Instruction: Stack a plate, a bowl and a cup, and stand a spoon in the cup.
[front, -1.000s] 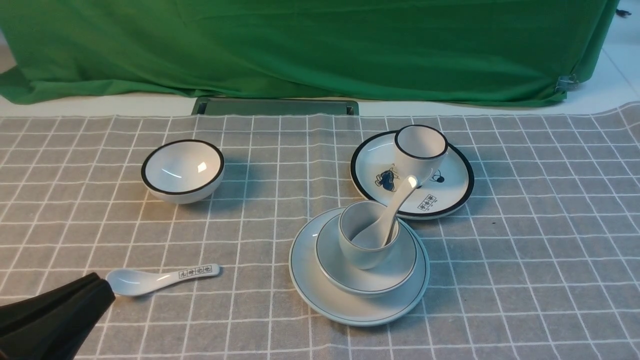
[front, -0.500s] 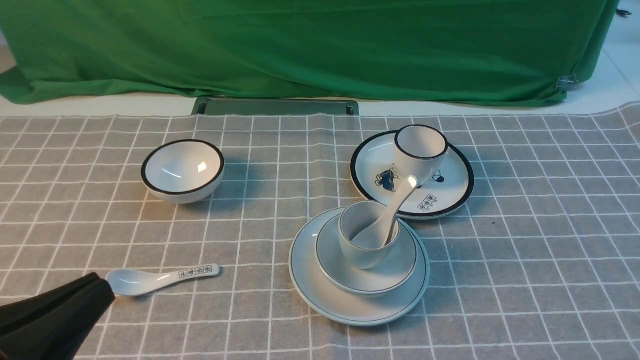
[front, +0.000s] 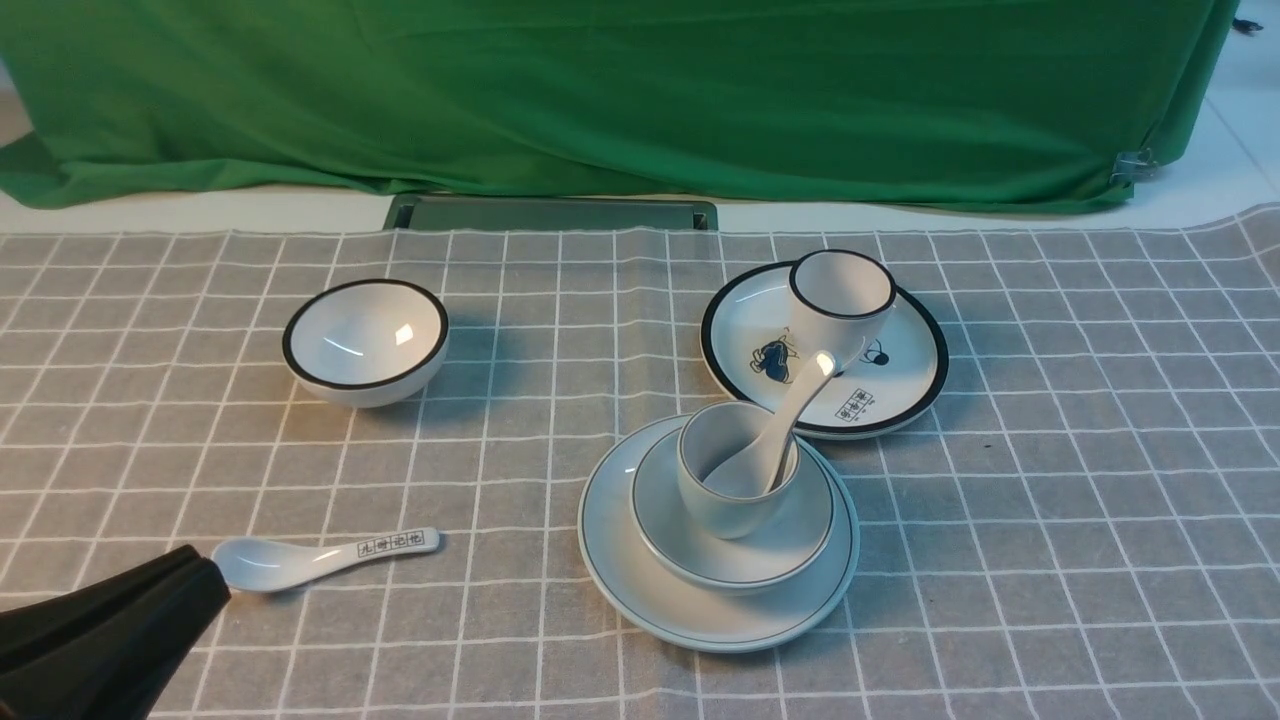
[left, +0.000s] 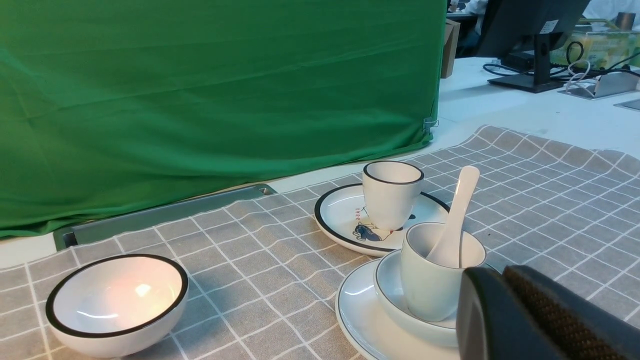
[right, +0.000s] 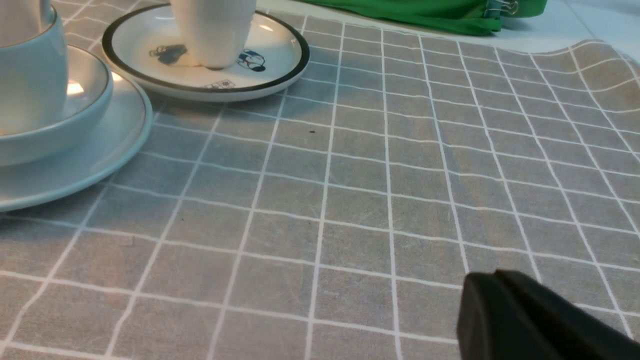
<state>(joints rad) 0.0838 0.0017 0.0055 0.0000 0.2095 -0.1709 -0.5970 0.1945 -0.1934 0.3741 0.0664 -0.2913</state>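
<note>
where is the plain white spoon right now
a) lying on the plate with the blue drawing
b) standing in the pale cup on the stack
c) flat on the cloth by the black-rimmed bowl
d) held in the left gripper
b: the plain spoon leans in the pale cup, which sits in the shallow bowl on the plain plate.

Green backdrop cloth (front: 620, 95) hangs behind a grey checked tablecloth (front: 1050, 500).
</note>
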